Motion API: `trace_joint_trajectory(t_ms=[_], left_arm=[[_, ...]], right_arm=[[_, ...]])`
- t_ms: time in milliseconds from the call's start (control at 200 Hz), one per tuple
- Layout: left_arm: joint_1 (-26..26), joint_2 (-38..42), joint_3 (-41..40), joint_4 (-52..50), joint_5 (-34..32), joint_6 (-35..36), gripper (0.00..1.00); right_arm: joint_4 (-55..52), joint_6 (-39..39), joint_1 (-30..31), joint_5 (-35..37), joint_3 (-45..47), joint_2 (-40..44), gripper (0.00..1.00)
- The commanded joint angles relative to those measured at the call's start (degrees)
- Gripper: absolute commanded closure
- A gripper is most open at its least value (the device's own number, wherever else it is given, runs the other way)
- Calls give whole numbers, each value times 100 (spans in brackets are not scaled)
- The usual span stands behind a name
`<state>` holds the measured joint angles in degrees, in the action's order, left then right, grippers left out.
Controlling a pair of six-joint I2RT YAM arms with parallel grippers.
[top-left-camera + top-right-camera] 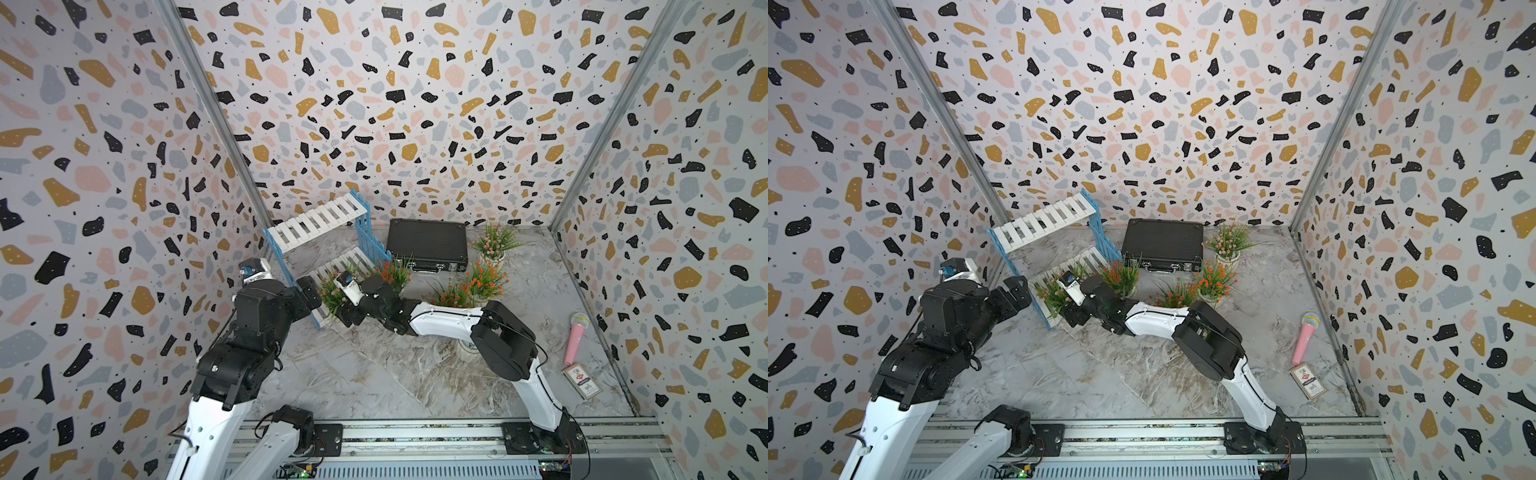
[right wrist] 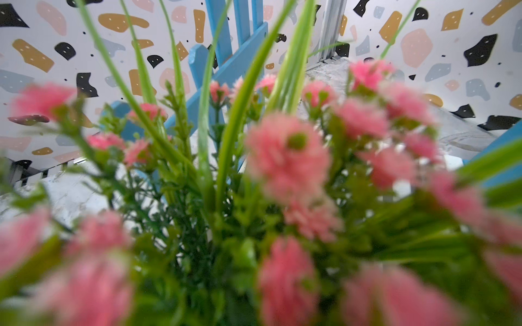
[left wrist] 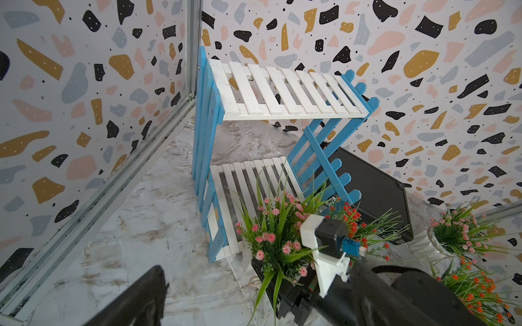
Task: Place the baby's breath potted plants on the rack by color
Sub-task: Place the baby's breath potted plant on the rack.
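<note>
robot test cell, tabletop, closed in on three sides
terrazzo-print wall panels (image 1: pixel 374 104) joined by bare aluminium corner posts (image 1: pixel 216 116); grey marble-print tabletop (image 1: pixel 374 374); slotted aluminium rail (image 1: pixel 415 434) along the front edge, carrying two black-and-white robot arms (image 1: pixel 440 322) on bolted black base plates (image 1: pixel 330 436); exposed green circuit board (image 1: pixel 297 471) and loose cables at the rail.

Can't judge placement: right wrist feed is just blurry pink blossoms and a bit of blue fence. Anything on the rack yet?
Observer: No. Both tiers of the rack are bare.
Operator: Where's my plant relative to the lower tier?
Observer: The right tool holds the pink plant just in front of the lower tier; its base looks short of the slats.
</note>
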<state>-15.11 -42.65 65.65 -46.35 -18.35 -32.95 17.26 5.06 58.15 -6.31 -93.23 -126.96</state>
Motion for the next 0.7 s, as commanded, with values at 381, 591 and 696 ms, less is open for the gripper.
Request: trace_joint_trajectory(t_ms=[381,591,696], left_arm=[[0,-138,-49,-135,230,357,0],[6,-114,-214,-103,346,419,0],[1,-53,-296,-88,352,432,0]], right_arm=[[-530,-355,-172,-643,-2661,-1241,28],[-539,-427,-199,-727,-3556,-1879,28],[-636,-443,-212,-783,-4126,-2246,27]])
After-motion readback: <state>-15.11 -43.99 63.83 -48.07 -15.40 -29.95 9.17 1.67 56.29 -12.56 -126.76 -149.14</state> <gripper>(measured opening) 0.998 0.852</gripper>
